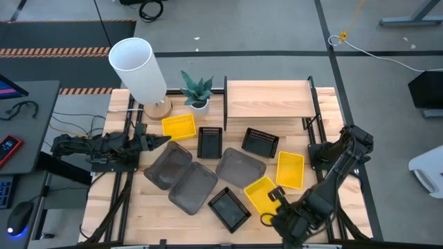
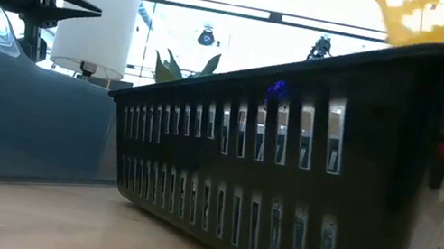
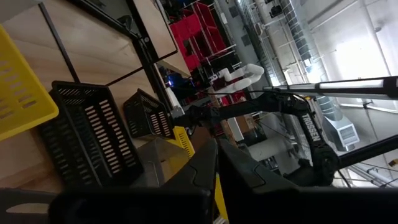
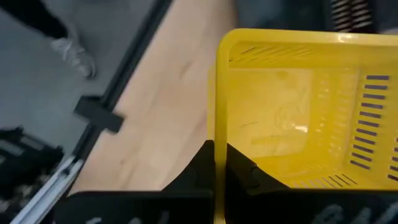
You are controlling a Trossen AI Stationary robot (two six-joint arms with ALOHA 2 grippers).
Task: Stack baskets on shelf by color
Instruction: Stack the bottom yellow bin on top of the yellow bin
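Three yellow baskets show in the high view: one far left, one right, and one near the front with my right gripper shut on it. Three black mesh baskets and three grey ones lie on the tabletop on their bottoms. The shelf stands at the far side with nothing on it. My left gripper waits shut at the table's left, pointing level toward the baskets. My right gripper pinches one wall of the yellow basket at its rim, one finger inside and one outside. The fingers come from above, slanting down. In the low view the basket hangs above the nearest black basket, clear of the table.
A white lamp and a small potted plant stand at the far left beside the shelf. Bare tabletop lies near the front left. A person's leg and shoe show on the floor beyond the table's edge.
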